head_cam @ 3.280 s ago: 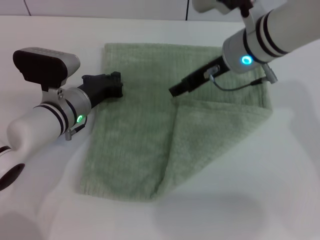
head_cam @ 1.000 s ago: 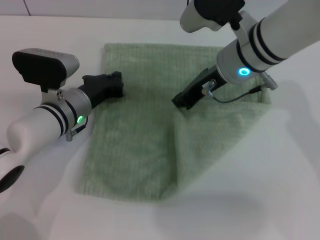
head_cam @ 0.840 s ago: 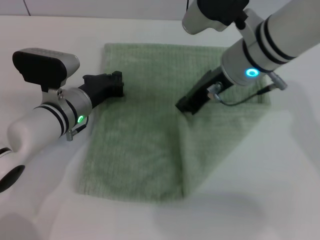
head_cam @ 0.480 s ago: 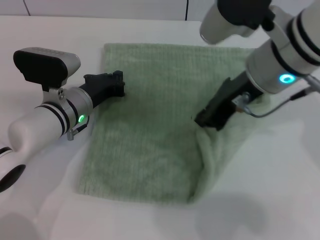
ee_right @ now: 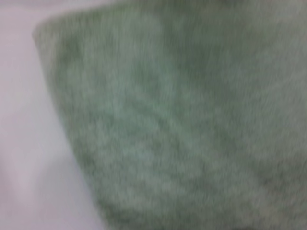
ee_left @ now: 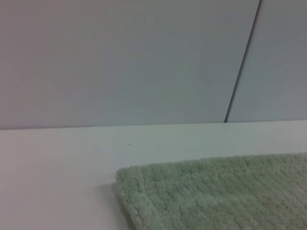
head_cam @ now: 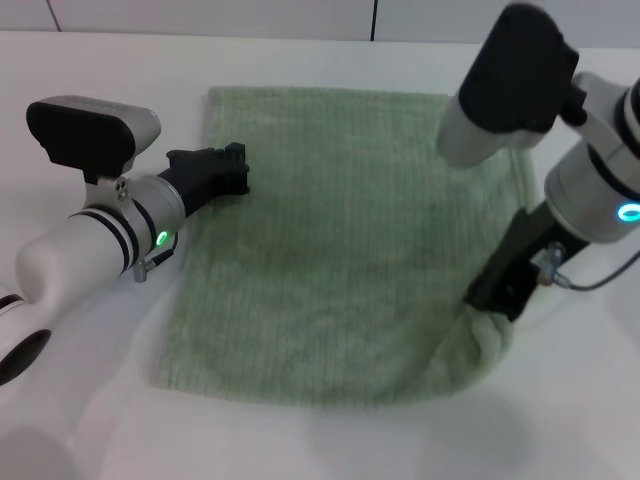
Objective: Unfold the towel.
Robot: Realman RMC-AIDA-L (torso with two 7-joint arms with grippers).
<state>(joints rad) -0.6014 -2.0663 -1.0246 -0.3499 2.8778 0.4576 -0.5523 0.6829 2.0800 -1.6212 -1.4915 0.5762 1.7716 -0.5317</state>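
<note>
Pale green towel (head_cam: 330, 240) spread nearly flat on the white desk (head_cam: 300, 440), covering most of the middle of the head view. Far edge straight and close to the back of the desk; left edge and near edge lying flat. Only the near right corner not flat: bunched into a small rolled lump just under the right end effector (head_cam: 497, 293).

Right end effector low at that near right corner, dark tip pressed into the raised fold of cloth, apparently clenched on the towel corner. Right arm coming down from above the towel's right edge, with a lit blue ring on the wrist. Right wrist view filled with green terry (ee_right: 182, 124) very close, a strip of white desk (ee_right: 29, 158) along one side.

Left end effector (head_cam: 228, 170) resting on the towel near its left edge, toward the far left corner, black tip flat against the cloth. Cannot tell whether clenched or released. Left wrist view: one rounded towel corner (ee_left: 211, 191) on the desk (ee_left: 57, 172), pale wall (ee_left: 120, 62) with a dark vertical seam behind.
</note>
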